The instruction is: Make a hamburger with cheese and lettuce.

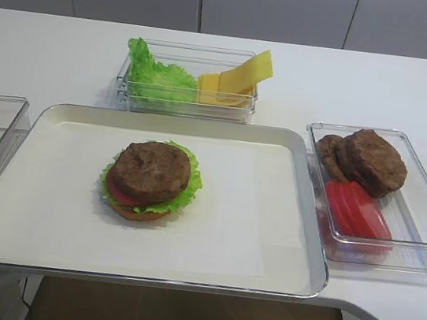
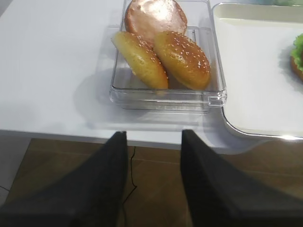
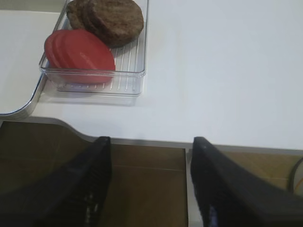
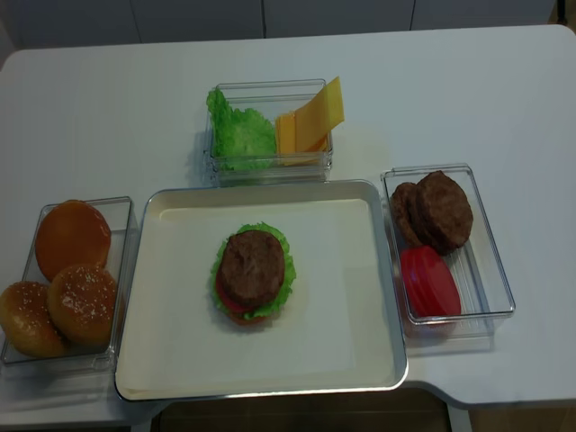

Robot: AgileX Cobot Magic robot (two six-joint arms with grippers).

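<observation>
Centrally, the hamburger (image 4: 253, 275) sits flat, patty uppermost.

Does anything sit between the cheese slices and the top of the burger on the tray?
Nothing visible does. The cheese leans in the bin behind the tray; the hamburger has its patty bare on top.

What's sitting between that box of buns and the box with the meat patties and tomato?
The metal tray lies between the bun box and the patty box, carrying the half-built hamburger; the overhead view shows it best.
</observation>
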